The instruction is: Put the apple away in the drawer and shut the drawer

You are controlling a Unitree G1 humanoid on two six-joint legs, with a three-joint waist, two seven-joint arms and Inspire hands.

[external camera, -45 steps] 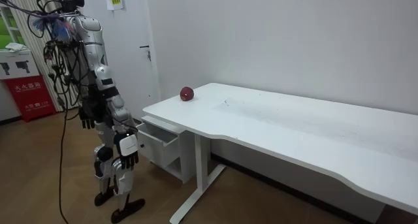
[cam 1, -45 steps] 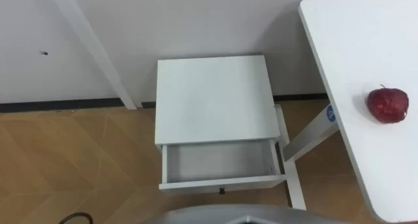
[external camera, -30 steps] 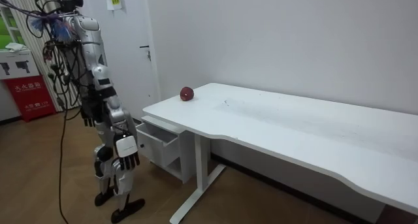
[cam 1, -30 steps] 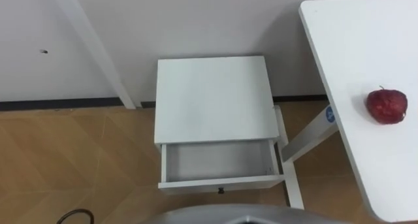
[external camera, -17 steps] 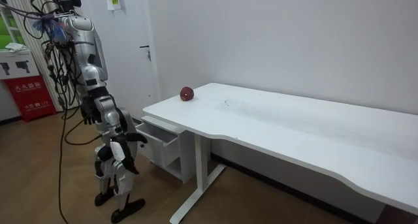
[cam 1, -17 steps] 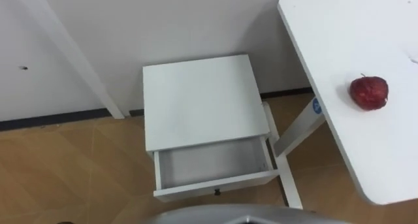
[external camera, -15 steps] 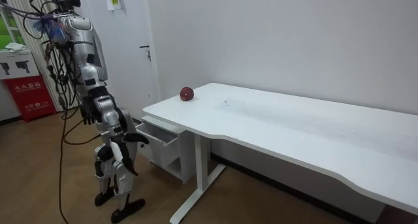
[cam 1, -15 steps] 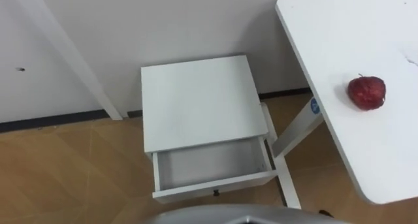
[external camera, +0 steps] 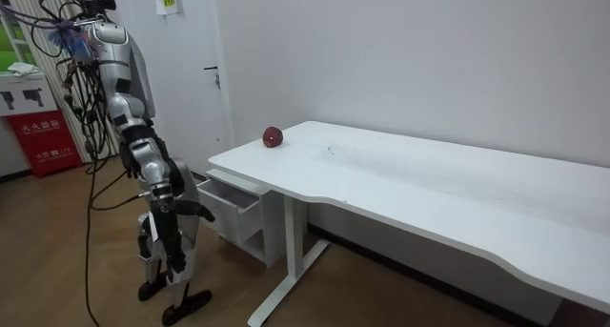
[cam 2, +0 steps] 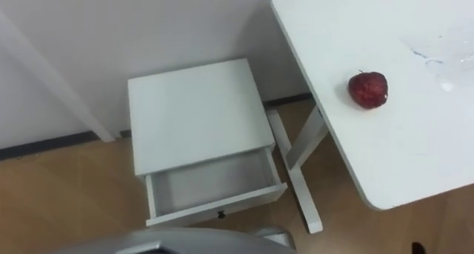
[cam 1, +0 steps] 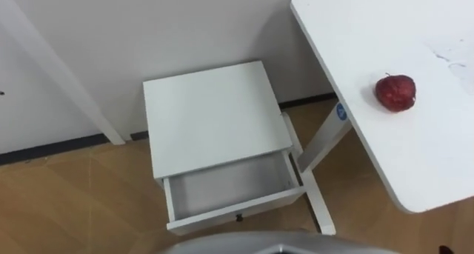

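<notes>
beside the small white cabinet point(cam 1: 211, 113), whose empty white drawer point(cam 1: 226, 189) stands open, the robot has turned toward the white table point(cam 1: 415, 158), where the dark red apple point(cam 1: 395, 92) rests untouched. its right hand point(external camera: 193, 211) has lifted, open and empty, so picking seems next.

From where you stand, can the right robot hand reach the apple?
Probably not yet: the right robot hand hangs low by the open drawer, and the apple sits off to the right on the desk, unobstructed.
</notes>
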